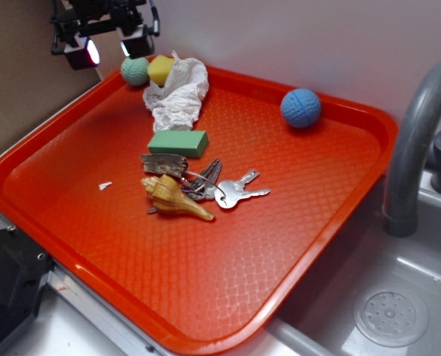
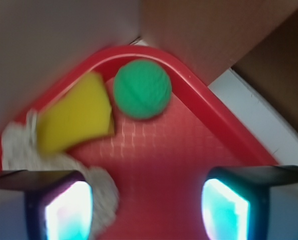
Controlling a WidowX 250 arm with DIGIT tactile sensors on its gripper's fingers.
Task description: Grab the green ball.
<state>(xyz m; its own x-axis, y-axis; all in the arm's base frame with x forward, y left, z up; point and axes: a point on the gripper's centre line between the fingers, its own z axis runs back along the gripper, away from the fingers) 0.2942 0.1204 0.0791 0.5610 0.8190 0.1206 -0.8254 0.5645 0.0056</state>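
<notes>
The gripper (image 1: 109, 50) hangs over the far corner of the red tray (image 1: 302, 245) with its two fingers (image 2: 68, 210) spread wide and nothing between them; both lit pads show at the bottom of the wrist view with bare tray floor in the gap. The green ball (image 2: 141, 89) sits ahead of the fingers in the rounded corner of the tray, close against the rim, apart from both fingertips and a little nearer the line of the left-hand one in the wrist view. From the exterior view the ball lies just below the right-hand one of the fingers, and I cannot tell how high above it they are. Right beside the ball, touching or nearly so, is a yellow block (image 2: 73, 120), resting partly on a crumpled white cloth (image 1: 177, 93) that trails away from the fingers toward the tray's middle. Further from the gripper lie a green rectangular block (image 1: 178, 143), a bunch of keys (image 1: 224, 187), a seashell (image 1: 174, 197) and a small dark flat piece (image 1: 164, 164), clustered together. A blue dimpled ball (image 1: 301, 107) rests well apart near the far rim, toward the grey faucet (image 1: 416, 141) and sink (image 1: 398, 311).
</notes>
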